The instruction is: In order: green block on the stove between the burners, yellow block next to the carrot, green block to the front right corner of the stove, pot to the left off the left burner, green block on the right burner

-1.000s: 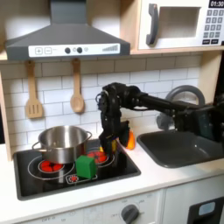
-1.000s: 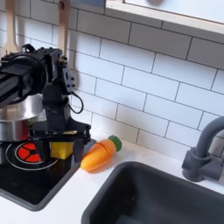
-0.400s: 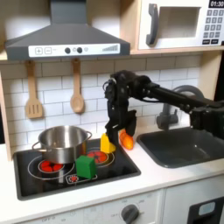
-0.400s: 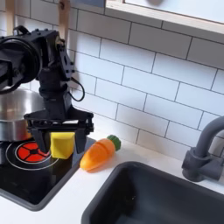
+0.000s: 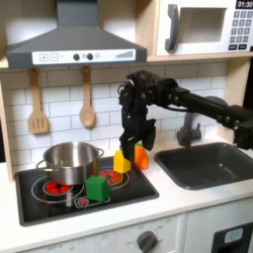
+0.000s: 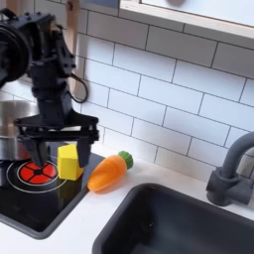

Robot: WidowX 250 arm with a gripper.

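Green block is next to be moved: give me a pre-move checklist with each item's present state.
1. Gripper open and holding nothing: ok.
2. Yellow block set down beside the carrot: ok, close together; whether they touch, cannot tell.
3. Gripper well above the yellow block: not ok, fingers hang just over it.
4. Green block free on the stove, nothing on it: ok.
5. Pot away from the green block: ok, it stands behind on the burner on the first exterior view's left.
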